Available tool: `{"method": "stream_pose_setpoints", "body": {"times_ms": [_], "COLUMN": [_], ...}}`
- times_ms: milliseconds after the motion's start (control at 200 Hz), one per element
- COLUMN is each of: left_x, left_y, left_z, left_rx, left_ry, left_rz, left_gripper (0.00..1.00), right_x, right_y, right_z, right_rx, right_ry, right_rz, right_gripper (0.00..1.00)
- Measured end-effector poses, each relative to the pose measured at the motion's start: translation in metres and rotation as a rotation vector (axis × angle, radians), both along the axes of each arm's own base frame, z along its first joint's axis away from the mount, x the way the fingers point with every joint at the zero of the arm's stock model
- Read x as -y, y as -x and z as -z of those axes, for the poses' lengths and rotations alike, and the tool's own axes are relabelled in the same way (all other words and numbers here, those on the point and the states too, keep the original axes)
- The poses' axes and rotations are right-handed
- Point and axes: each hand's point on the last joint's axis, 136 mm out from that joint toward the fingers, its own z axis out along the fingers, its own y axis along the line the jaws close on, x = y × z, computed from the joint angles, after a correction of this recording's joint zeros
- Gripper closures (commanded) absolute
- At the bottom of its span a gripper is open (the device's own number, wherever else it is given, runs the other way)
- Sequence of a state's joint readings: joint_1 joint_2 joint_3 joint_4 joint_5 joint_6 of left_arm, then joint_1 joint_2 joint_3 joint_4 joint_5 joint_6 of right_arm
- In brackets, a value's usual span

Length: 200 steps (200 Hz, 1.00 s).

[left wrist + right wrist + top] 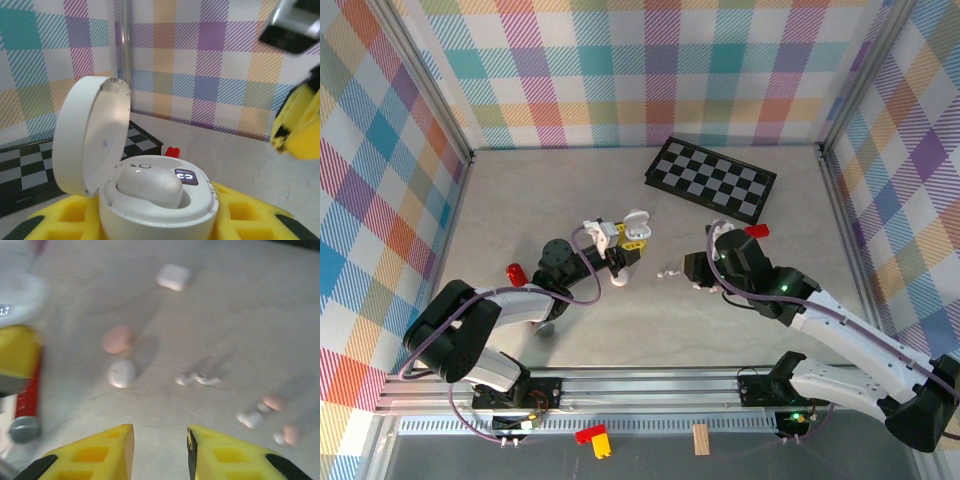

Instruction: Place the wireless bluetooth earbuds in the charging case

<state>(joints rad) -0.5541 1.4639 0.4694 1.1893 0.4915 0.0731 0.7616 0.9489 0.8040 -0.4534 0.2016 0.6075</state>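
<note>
From above, I see my left gripper point(628, 245) clamped on the round white plastic charging case point(635, 227), its lid up so buds can drop in.

Left wrist view: one smooth white earbud point(150, 186) sits seated inside that case.

Right wrist view: my right gripper point(160, 450) is narrowly parted and empty. The loose white and pink stemmed earbuds point(206, 380) lie on the table, apart from the case.

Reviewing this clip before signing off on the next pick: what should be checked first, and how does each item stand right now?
1. Open lid on the charging case: ok.
2. Grip of the left gripper on the case: ok.
3. One earbud seated inside: ok.
4. Room for another earbud: cannot tell.
5. Open right gripper, nothing between its fingers: ok.
6. More loose earbuds on the table ahead of the right gripper: ok.
</note>
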Motion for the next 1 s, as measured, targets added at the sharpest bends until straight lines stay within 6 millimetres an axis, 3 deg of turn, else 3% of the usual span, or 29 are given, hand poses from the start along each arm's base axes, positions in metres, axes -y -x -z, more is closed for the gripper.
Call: {"method": "stream_pose_setpoints", "body": {"times_ms": [160, 295, 575, 1000], "left_x": [-0.002, -0.003, -0.004, -0.004], "left_y": [0.002, 0.005, 0.007, 0.007], "left_z": [0.001, -0.009, -0.014, -0.009], "left_rx": [-0.007, 0.014, 0.024, 0.009], "left_ry": [0.001, 0.014, 0.015, 0.002], "left_rz": [0.000, 0.000, 0.004, 0.003], "left_gripper": [0.64, 0.64, 0.64, 0.64], "right_x": [0.040, 0.044, 0.025, 0.019], "right_y": [-0.006, -0.004, -0.015, -0.026], "right_z": [0.075, 0.114, 0.151, 0.174], "right_rx": [-0.191, -0.322, -0.442, -0.493], "right_ry": [-0.021, -0.033, -0.085, -0.115], "right_rz": [0.207, 0.281, 0.334, 0.388], "right_gripper": [0.65, 0.65, 0.67, 0.70]}}
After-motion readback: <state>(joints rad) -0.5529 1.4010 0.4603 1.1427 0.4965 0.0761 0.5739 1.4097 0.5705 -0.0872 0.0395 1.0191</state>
